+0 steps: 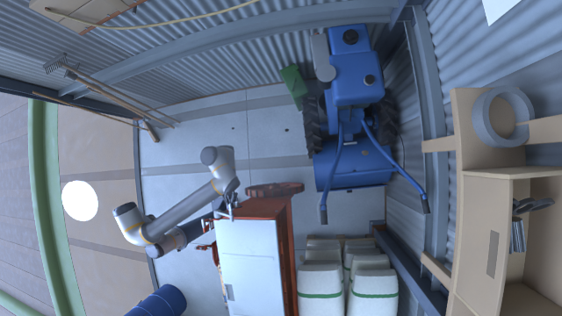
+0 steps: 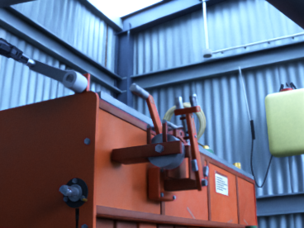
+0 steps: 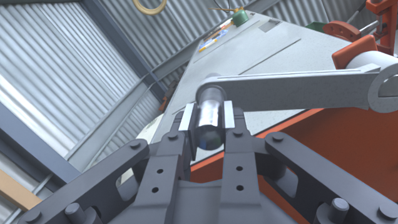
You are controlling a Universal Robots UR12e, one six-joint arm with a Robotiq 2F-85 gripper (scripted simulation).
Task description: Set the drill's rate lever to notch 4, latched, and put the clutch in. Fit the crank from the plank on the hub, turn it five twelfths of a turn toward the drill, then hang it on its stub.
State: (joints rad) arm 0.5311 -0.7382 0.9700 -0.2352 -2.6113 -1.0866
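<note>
The grey crank (image 3: 291,89) lies across the corner of the orange drill (image 2: 103,165), its arm (image 2: 49,72) reaching over the drill's top edge and its socket end (image 3: 383,90) toward the drill's end. Its round handle (image 3: 209,117) points back at the wrist camera. On the drill's side a rate lever (image 2: 148,109) with a grey knob slants up from a notched bracket, beside a second upright lever (image 2: 191,136). A round hub (image 2: 73,191) sits low on the drill's end face. My gripper (image 3: 207,120) is at the drill's top corner (image 1: 228,206), closed on the crank's handle.
White sacks (image 1: 347,276) are stacked beside the drill, and a blue walking tractor (image 1: 351,114) stands beyond it. A wooden shelf unit (image 1: 496,210) lines one wall. A yellow-green canister (image 2: 285,122) hangs on the corrugated wall. A blue barrel (image 1: 160,303) lies near my arm's base.
</note>
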